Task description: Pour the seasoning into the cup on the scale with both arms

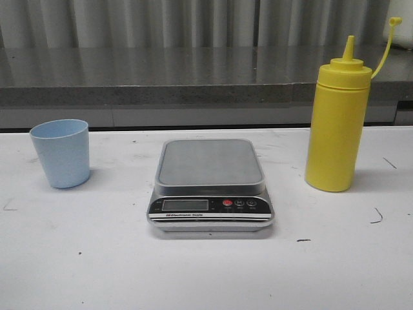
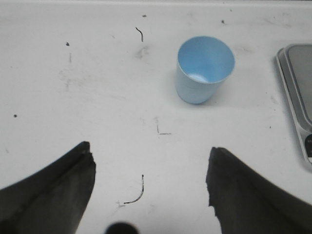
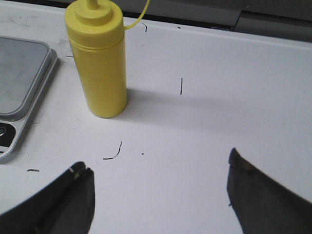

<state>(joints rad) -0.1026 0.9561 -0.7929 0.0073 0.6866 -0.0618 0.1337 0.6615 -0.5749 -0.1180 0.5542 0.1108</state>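
Observation:
The pale blue cup (image 1: 60, 153) stands upright and empty on the white table, left of the scale. It also shows in the left wrist view (image 2: 204, 69). The silver scale (image 1: 210, 184) sits in the middle with nothing on its platform. The yellow seasoning bottle (image 1: 337, 121) stands upright right of the scale, cap off and hanging on its tether. It also shows in the right wrist view (image 3: 99, 58). My left gripper (image 2: 150, 161) is open and empty, short of the cup. My right gripper (image 3: 158, 175) is open and empty, short of the bottle. Neither gripper shows in the front view.
A grey counter ledge (image 1: 193, 74) runs along the back of the white table (image 1: 206, 271). Small black pen marks dot the table surface. The scale's edge shows in the left wrist view (image 2: 297, 97) and in the right wrist view (image 3: 22, 92).

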